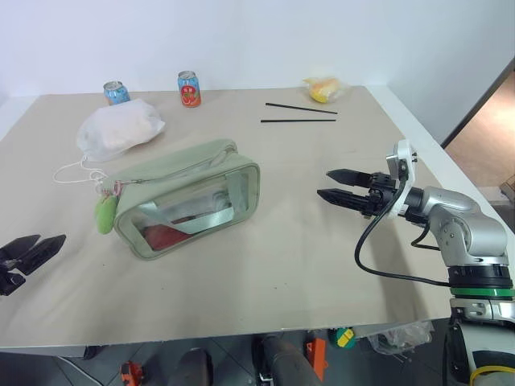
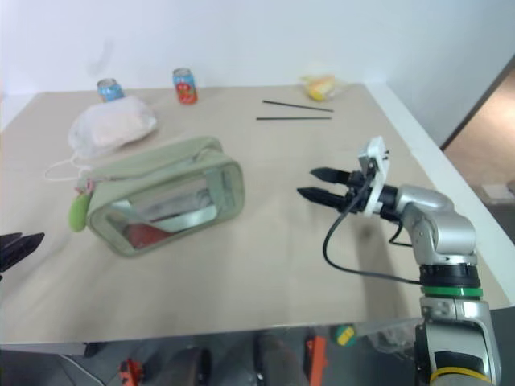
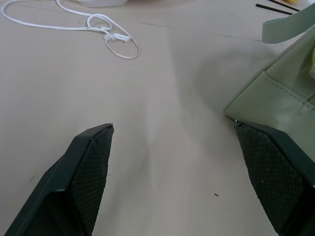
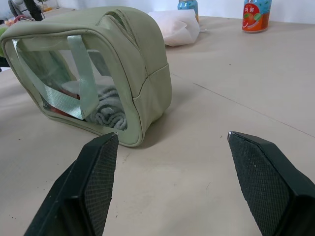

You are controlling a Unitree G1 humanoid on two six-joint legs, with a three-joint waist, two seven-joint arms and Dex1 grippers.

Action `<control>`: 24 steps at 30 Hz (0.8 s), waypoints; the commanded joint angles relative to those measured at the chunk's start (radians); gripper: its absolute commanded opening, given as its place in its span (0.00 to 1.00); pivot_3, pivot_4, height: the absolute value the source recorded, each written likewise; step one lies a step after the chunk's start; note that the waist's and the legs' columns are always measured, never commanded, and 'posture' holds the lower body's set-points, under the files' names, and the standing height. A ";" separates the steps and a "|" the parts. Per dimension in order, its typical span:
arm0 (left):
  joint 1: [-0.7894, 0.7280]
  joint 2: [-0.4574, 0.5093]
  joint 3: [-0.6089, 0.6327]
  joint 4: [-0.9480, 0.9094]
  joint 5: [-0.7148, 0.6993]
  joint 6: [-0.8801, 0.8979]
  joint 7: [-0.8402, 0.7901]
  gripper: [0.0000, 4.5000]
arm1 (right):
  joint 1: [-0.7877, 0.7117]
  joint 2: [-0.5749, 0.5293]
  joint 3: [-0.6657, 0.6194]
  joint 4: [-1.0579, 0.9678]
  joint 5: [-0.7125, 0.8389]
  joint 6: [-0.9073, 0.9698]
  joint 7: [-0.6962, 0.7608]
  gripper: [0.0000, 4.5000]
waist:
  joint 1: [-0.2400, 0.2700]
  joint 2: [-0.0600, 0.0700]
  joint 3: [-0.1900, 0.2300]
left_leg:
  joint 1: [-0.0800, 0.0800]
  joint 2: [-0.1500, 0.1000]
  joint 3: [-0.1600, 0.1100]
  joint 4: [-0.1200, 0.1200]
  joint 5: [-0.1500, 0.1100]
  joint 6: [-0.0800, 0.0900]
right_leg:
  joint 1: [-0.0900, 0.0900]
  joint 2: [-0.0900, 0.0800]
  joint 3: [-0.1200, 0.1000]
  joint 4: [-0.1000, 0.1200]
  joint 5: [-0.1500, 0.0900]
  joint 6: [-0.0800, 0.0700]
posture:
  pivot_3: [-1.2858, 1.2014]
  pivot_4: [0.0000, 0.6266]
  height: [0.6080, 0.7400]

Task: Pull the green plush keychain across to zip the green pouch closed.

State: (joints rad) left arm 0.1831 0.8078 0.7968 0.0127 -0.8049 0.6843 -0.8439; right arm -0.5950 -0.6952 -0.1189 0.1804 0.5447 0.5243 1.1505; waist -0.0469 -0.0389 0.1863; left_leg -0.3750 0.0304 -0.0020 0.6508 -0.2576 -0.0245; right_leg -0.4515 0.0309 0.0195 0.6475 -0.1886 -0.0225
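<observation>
Head view: both end effectors open, apart from green pouch (image 1: 189,197).

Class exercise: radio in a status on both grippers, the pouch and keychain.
Left gripper and right gripper open, empty. Green plush keychain hangs at green pouch left end, untouched. Path clear.

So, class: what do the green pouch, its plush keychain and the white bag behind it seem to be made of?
Green pouch: matte sage fabric with stitched seams, and a glossy clear plastic window.
Plush keychain: fuzzy lime pile, likely synthetic.
White bag: thin crinkly translucent material, plastic or light fabric, with a cord drawstring.
</observation>
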 commanded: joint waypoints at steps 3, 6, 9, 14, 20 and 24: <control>-0.045 0.059 0.031 -0.101 -0.045 0.002 -0.031 0.90 | -0.104 0.002 0.046 0.012 -0.040 -0.053 0.042 0.81 | -0.001 -0.001 0.000 | 0.000 0.000 0.000 0.000 0.000 0.000 | 0.000 0.000 0.000 0.000 0.000 0.000 | 0.52 0.24 1.00; -0.132 0.119 -0.011 -0.177 -0.105 0.036 -0.070 0.90 | -0.236 0.012 0.119 0.065 -0.103 -0.097 0.080 0.81 | 0.000 -0.002 0.002 | 0.000 0.001 0.000 0.002 0.000 0.000 | -0.001 0.001 -0.001 0.002 0.001 0.000 | 0.52 0.24 1.00; -0.230 0.168 -0.023 -0.201 -0.196 0.095 -0.101 0.90 | -0.361 0.033 0.170 0.131 -0.157 -0.166 0.120 0.81 | 0.000 -0.002 0.002 | 0.000 0.001 0.000 0.002 0.001 0.000 | -0.001 0.003 -0.001 0.002 0.003 0.000 | 0.52 0.24 1.00; -0.395 0.232 -0.084 -0.312 -0.313 0.131 -0.133 0.90 | -0.556 0.094 0.241 0.211 -0.210 -0.268 0.225 0.81 | -0.001 -0.003 0.002 | -0.001 0.001 0.001 0.001 0.000 -0.002 | -0.003 0.004 0.002 0.002 0.002 -0.002 | 0.52 0.24 1.00; -0.436 0.210 -0.163 -0.410 -0.329 0.096 -0.174 0.90 | -0.643 0.188 0.356 0.239 -0.270 -0.358 0.362 0.81 | -0.001 -0.003 0.002 | -0.005 0.002 0.001 0.000 -0.002 -0.004 | -0.006 0.002 0.002 0.002 0.001 -0.003 | 0.52 0.24 1.00; -0.425 0.179 -0.173 -0.426 -0.334 0.087 -0.167 0.90 | -0.675 0.246 0.412 0.341 -0.363 -0.466 0.350 0.81 | 0.001 -0.003 0.002 | -0.008 0.001 0.000 0.004 -0.002 -0.005 | -0.008 0.001 0.000 0.002 0.001 -0.002 | 0.52 0.24 1.00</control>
State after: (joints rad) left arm -0.2422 0.9919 0.6074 -0.3963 -1.1255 0.7903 -1.0100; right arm -1.2238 -0.4540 0.2860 0.4944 0.2193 0.1187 1.4931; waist -0.0463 -0.0415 0.1886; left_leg -0.3840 0.0316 -0.0029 0.6553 -0.2589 -0.0297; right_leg -0.4591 0.0320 0.0194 0.6497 -0.1875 -0.0246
